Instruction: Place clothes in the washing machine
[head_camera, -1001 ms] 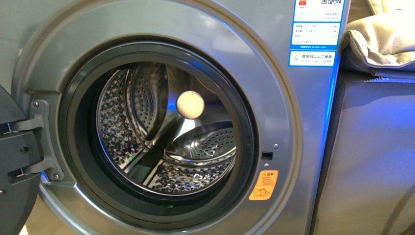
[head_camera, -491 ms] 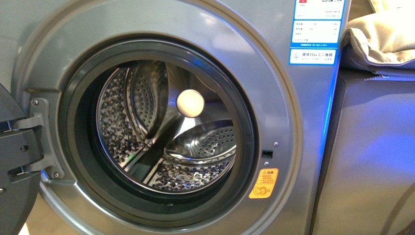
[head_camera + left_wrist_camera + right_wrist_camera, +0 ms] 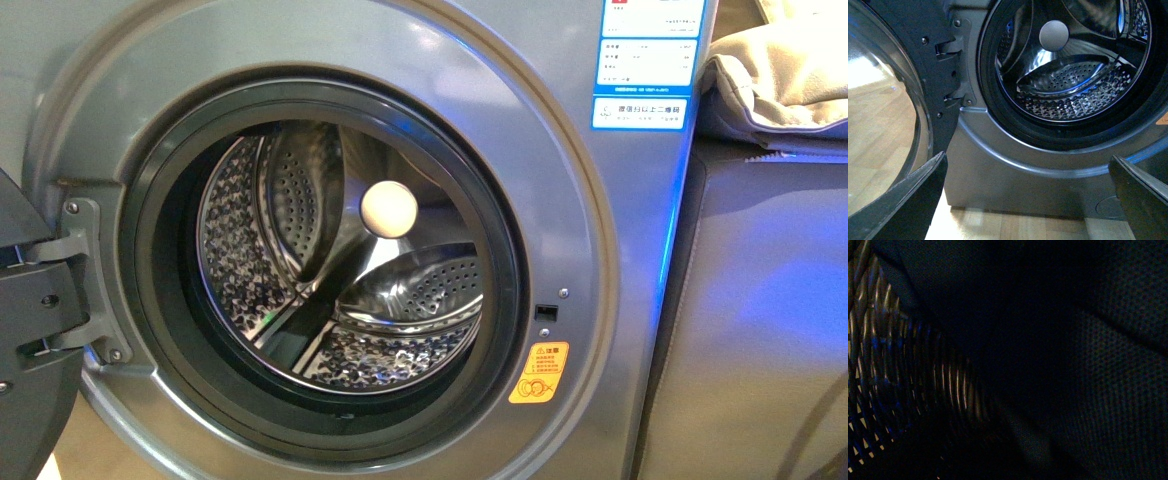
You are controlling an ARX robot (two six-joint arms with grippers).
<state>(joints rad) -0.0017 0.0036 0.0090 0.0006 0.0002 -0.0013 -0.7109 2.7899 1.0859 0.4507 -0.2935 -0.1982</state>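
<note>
Pale wood floor sits under a silver-grey front-loading washing machine, dark-framed glass door swung wide, perforated steel drum empty. The left gripper hangs low out front, jaws spread, holding nothing. The right wrist view is dark, so the right gripper's state is anyone's guess, but the clothes show there in a woven basket. They're probably soft, limp and light, so I'd pinch a bunched fold.

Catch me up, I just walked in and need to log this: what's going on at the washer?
The washing machine stands with its door swung open and its drum empty. The left gripper hovers open before the machine, holding nothing. The right wrist view is dark, but clothes show there in a woven basket.
</note>
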